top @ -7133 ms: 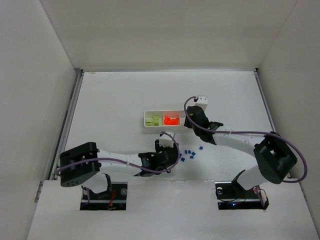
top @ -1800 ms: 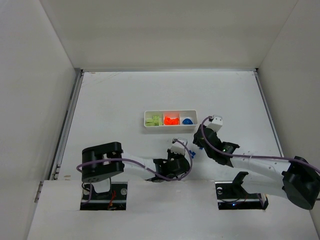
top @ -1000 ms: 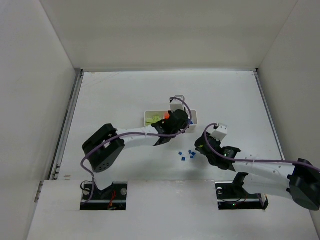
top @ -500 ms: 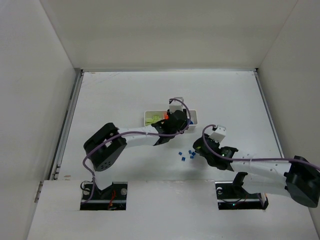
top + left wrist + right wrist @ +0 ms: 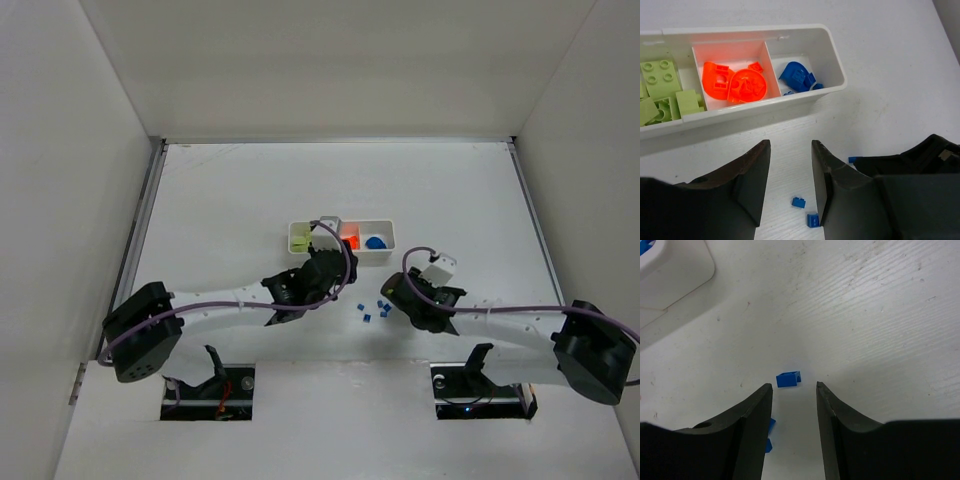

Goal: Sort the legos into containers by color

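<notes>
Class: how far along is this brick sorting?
Done: green bricks, orange bricks and a few blue pieces fill separate compartments of the tray. In hand: nothing gripped; the open right hand lines up on one loose blue brick. Left: several more blue bricks on the table; left hand open, empty.

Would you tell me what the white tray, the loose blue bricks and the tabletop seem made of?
White tray: likely moulded plastic, glossy, rounded corners, soft highlights. Loose blue bricks: hard plastic, smooth, crisp edges. Tabletop: perhaps white-painted wood or laminate, matte, fine grain lines.

white table [image 5: 230,190]: tray [image 5: 765,106]; loose blue legos [image 5: 788,379]
</notes>
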